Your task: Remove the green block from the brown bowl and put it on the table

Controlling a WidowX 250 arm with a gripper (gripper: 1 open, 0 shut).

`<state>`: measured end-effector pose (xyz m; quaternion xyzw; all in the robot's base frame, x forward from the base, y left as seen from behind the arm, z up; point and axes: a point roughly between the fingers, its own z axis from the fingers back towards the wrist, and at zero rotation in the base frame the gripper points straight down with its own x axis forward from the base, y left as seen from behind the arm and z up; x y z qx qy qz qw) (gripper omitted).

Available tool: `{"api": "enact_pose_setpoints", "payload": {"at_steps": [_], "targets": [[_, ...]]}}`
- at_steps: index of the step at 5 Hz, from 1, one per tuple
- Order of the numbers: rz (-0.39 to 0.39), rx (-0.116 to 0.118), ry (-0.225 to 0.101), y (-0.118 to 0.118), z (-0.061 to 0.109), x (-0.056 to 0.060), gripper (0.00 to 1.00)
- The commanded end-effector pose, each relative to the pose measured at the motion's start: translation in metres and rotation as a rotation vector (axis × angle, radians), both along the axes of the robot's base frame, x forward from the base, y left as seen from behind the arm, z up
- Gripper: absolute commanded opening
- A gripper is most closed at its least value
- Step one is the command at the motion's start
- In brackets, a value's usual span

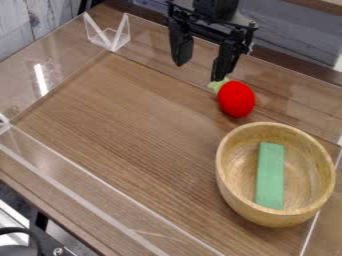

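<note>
With our gripper (199, 72) spread wide, we should centre over the green block (270, 176) in the brown bowl (223, 178), near right, and pinch its long sides squarely

You see a bright picture with soft light. The table (120, 110) looks a bit shiny and pale toward the far left, and warmer brown on the right. You can see a soft, dark shadow inside the bowl (227, 180), by its left wall. The picture is small and a little fuzzy, so you can't see tiny bits on the black arm (214, 25) well.
</note>
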<state>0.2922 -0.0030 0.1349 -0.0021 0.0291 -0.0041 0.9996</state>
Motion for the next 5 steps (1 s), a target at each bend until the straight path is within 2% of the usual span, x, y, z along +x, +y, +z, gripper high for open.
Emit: {"api": "enact_pose_setpoints", "payload": {"at_steps": [1, 2, 3, 5], "targets": [[0.062, -0.006, 0.017, -0.007, -0.002, -0.005, 1.00], [0.025, -0.012, 0.030, -0.013, -0.013, -0.011, 1.00], [-0.007, -0.018, 0.025, -0.030, -0.022, -0.018, 1.00], [0.126, -0.042, 0.004, -0.099, -0.014, -0.028, 1.00]]}}
